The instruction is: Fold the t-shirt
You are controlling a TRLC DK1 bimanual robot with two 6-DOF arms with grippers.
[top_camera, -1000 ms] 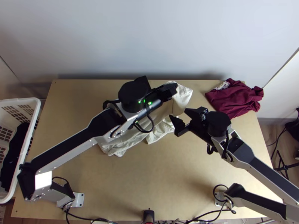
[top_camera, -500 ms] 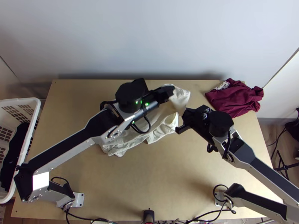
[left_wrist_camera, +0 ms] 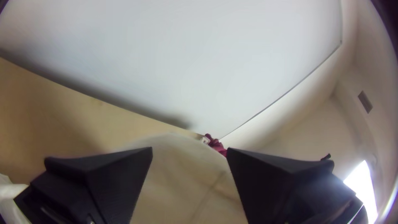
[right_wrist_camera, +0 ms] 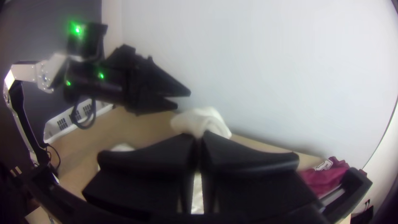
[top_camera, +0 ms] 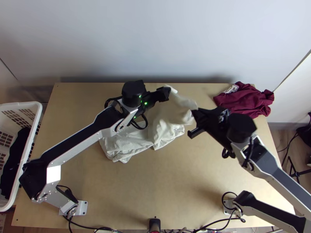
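Basket (top_camera: 23, 104) at far left; left gripper (top_camera: 168, 93) gapes, holding nothing; the white shirt (top_camera: 167, 128) lies bunched mid-table, one part raised, pinched by the right gripper (top_camera: 194, 113); maroon cloth (top_camera: 245, 103) far right!

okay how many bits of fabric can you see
3: the white shirt, centre, partly lifted by the right pincer; the maroon garment, far right; black cloth in the white basket, perhaps hiding more.
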